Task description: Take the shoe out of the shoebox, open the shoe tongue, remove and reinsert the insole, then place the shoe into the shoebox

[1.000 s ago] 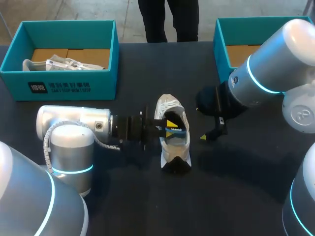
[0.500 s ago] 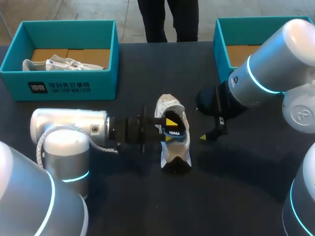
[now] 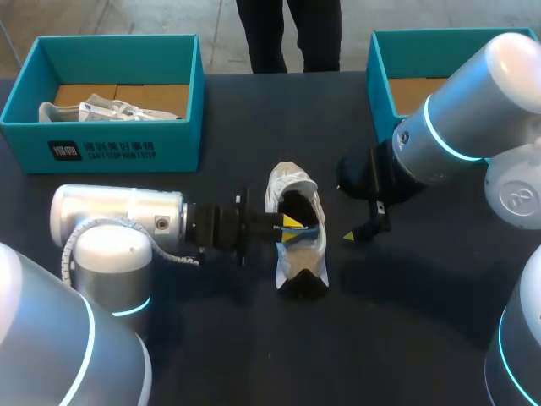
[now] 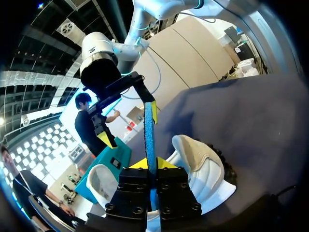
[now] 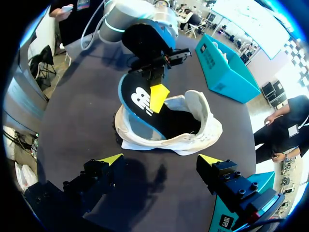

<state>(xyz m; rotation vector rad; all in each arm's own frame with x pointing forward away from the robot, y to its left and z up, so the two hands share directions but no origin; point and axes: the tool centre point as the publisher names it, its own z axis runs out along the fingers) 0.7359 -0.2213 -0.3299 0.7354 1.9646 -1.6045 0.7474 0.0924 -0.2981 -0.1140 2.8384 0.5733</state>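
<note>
A white shoe (image 3: 297, 233) stands on its sole near the middle of the dark table (image 3: 211, 355), well apart from both boxes. Your left arm comes in low from the side. The left gripper (image 4: 150, 163) is pinched tight on the thin edge of the black, blue-rimmed insole (image 5: 140, 104), one yellow tip on each face. The insole stands tilted, with one end raised above the shoe's collar and the other end down inside.

Your right gripper (image 5: 161, 159) hovers just beside the shoe on the far side from the left arm. Its fingers are spread wide, it holds nothing, and it does not touch the shoe.

A teal shoebox (image 3: 127, 148) at the table's far left holds another pale shoe. A second teal shoebox (image 3: 382, 72) sits at the far right.

The main risk is that nothing steadies the shoe. If the buried end of the insole grips the lining, a further pull will likely drag or tip the whole shoe rather than free the insole. The grip is on a narrow, flexible edge, so the insole may bend, twist or slip out of the fingers. On reinsertion it could fold or catch on the collar. The open right fingers are close enough to knock the shoe if they move in carelessly.
</note>
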